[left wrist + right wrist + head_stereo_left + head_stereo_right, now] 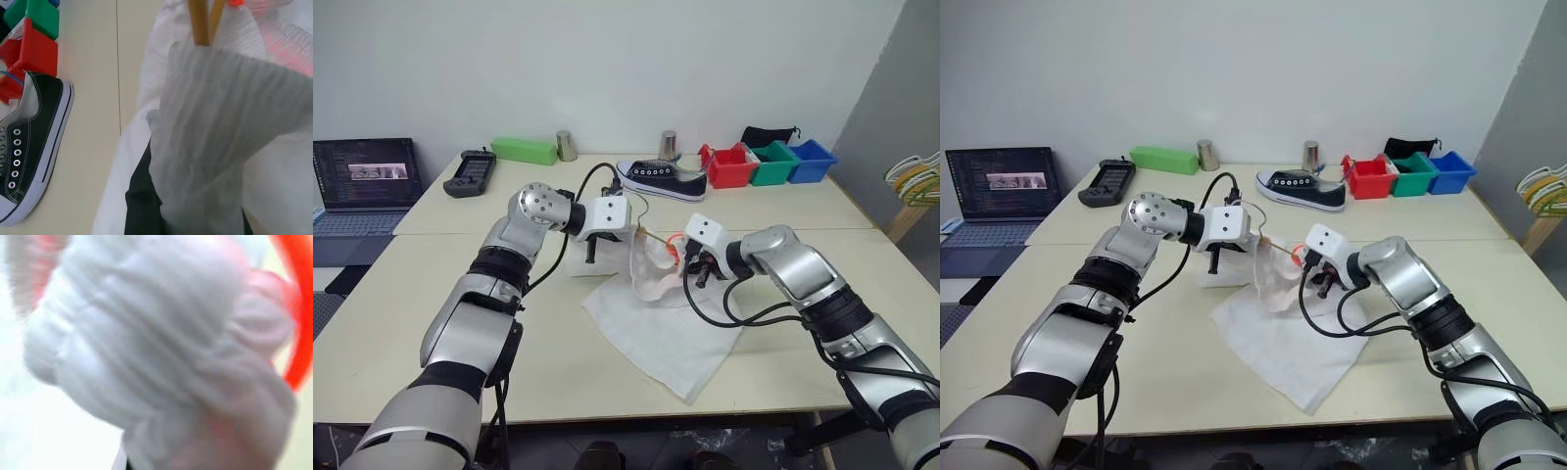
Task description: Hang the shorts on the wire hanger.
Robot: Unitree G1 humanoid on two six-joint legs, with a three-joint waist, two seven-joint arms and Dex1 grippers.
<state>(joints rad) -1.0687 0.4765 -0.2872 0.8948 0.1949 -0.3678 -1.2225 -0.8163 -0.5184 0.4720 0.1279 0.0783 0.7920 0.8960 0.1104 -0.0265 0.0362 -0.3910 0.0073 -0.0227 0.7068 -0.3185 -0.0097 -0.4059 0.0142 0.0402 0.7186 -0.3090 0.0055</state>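
Both arms are working the waistband onto the hanger, which I judge to be the middle of the job: the cloth is gathered and lifted but not yet hung.

The shorts (656,318) lie on the near table, most of the white fabric spread flat toward the near right, while the waistband end is bunched up and raised between the two grippers. The left gripper (594,245) is closed; in its wrist view gathered fabric drapes over its dark fingers (142,196), so it seems to pinch the waistband. The right gripper (697,266) is also closed, and its wrist view shows bunched white cloth pressed right against it, so it appears to hold the other side of the raised fabric.

The wire hanger (205,19) shows as thin tan wire rising out of the bunched cloth, just beyond the left fingers and touching the fabric.

Next, the two grips would need to spread the waistband apart and draw it along the wire, keeping the hanger from slipping out.
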